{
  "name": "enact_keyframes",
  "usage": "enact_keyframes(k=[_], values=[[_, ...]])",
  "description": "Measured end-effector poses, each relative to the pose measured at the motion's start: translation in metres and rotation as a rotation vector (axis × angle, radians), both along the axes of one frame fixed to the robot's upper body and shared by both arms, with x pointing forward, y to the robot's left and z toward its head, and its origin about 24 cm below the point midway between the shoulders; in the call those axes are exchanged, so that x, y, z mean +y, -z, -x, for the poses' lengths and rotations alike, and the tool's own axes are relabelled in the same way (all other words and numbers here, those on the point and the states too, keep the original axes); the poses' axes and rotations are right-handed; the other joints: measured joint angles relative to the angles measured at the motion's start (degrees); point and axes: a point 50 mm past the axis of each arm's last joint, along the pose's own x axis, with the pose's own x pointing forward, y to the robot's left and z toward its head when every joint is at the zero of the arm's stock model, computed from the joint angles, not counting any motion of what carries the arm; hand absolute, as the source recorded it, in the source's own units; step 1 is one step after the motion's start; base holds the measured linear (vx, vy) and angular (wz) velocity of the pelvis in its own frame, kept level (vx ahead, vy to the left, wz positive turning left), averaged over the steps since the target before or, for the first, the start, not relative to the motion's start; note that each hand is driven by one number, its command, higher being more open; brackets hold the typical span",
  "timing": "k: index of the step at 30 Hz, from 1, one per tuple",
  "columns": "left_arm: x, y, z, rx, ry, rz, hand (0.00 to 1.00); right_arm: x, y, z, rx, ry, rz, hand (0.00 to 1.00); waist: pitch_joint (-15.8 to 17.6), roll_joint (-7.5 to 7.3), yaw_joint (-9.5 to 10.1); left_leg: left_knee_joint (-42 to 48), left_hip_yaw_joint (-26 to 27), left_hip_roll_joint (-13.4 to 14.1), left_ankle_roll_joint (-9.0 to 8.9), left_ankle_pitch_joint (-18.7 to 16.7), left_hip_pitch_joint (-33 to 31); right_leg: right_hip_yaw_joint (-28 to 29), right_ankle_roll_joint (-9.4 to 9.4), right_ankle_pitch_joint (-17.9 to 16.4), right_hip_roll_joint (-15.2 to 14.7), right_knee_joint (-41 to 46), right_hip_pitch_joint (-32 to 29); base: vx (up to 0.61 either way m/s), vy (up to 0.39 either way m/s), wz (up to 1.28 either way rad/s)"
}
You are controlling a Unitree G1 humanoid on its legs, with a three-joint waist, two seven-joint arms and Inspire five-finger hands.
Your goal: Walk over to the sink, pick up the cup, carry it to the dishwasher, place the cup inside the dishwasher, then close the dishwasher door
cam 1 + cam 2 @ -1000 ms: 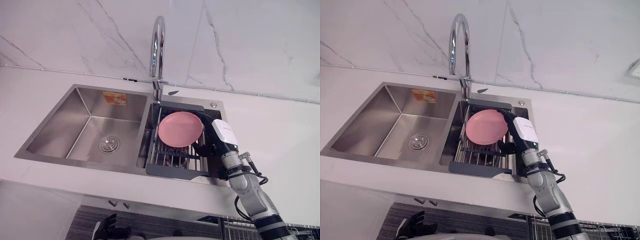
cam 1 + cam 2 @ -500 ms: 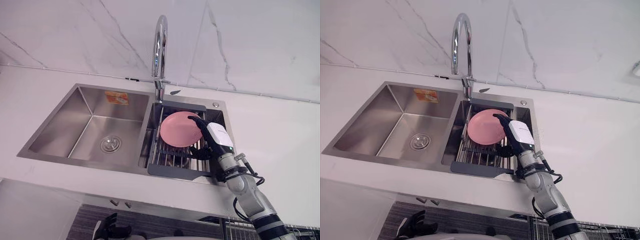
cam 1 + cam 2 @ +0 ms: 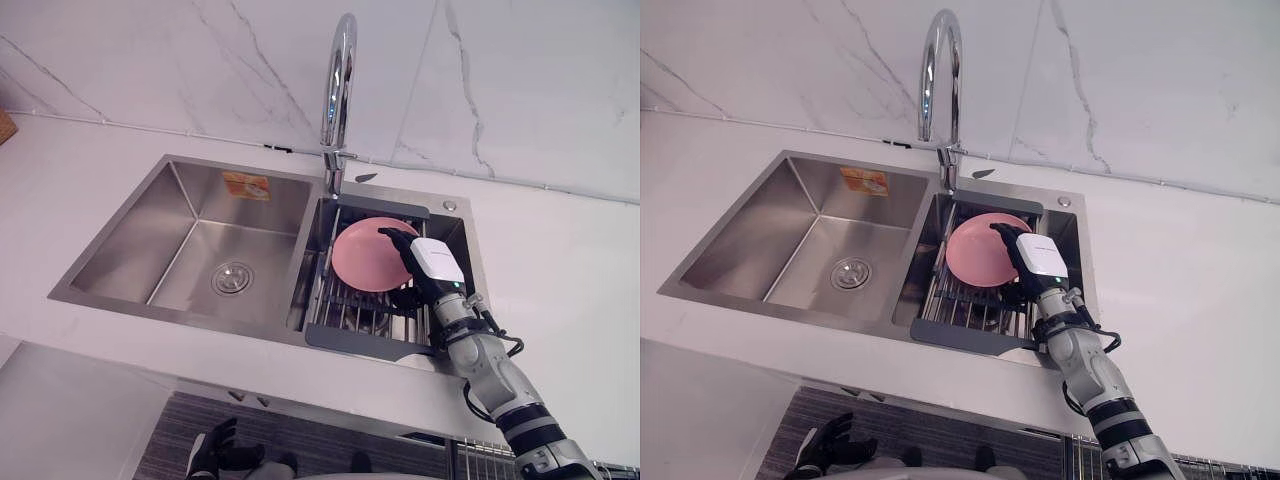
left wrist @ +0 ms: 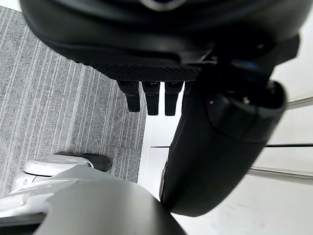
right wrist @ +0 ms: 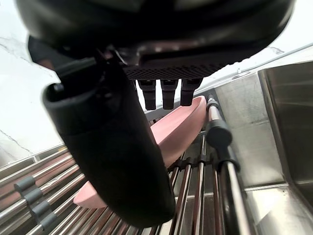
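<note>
A white marble counter (image 3: 560,250) runs under a veined marble wall, with a steel sink (image 3: 110,290) of 2 basins set into it. In the right basin a pink dish (image 3: 362,255), shallow like a plate, leans tilted on the bars of a dark drying rack (image 3: 355,337). The right hand (image 3: 432,262) is at the dish's right edge, its fingers (image 5: 168,95) straight above the rim and its thumb stretched alongside, not clasped round it. A curved chrome faucet (image 3: 340,80) rises behind the rack. The left basin holds a round drain (image 3: 232,277) and an orange sticker (image 3: 247,185). The left hand (image 3: 210,455) hangs low below the counter's edge, fingers relaxed.
</note>
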Motion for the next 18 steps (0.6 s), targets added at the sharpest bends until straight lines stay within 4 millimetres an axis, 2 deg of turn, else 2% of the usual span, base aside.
enact_keyframes(k=[7,12,18], values=[[0.000,-0.001,-0.003,-0.017,-0.004,0.003,0.90,-0.002,0.001,-0.008,0.009,0.019,0.012,0.30,1.3,0.00,0.29,0.0,-0.2,-0.3,0.26,0.2,-0.2,-0.2,0.26,-0.4,-0.3,1.0,-0.4,-0.01,0.005,0.01],[0.000,-0.002,-0.004,-0.019,-0.004,0.003,0.90,-0.002,-0.014,-0.019,-0.050,0.014,0.020,0.30,1.3,-0.01,0.34,0.0,-0.3,-0.3,0.28,0.2,-0.2,-0.2,0.27,-0.4,-0.3,1.0,-0.4,0.00,0.000,0.00],[0.000,-0.002,-0.003,-0.019,-0.011,0.007,0.90,-0.001,-0.017,-0.019,-0.068,-0.008,0.015,0.30,1.4,-0.11,0.42,-0.2,-0.3,-0.3,0.31,0.2,0.1,-0.1,0.26,-0.4,-0.3,1.1,-0.4,0.00,0.000,0.00]])
